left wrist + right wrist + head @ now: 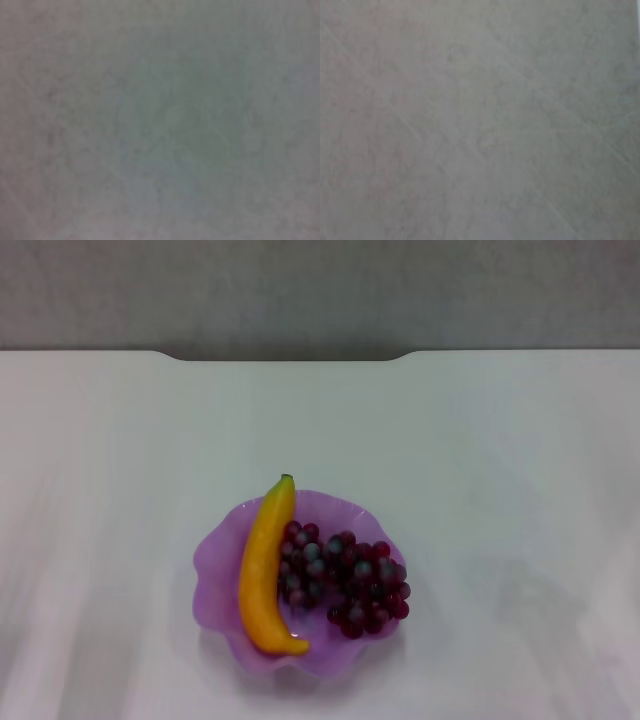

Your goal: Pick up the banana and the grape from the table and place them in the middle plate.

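Head view: we see the middle plate [214, 570] sitting on the worktop [480, 460], toward the near side, roughly centred. The banana [262, 570] lies inside it along the plate's left half, long axis running near-to-far with a slight bow to the left. Its dark tip points away from us and pokes just past the far rim; the blunt end rests near the near rim. The grape [345, 582] bunch fills the plate's right half, touching the banana, its long axis running roughly left to right. No arm or gripper shows in this view.

Left wrist view: we get only a blank grey surface, so we can't tell the left gripper's state.

Right wrist view: same story, plain grey surface, right gripper unseen.
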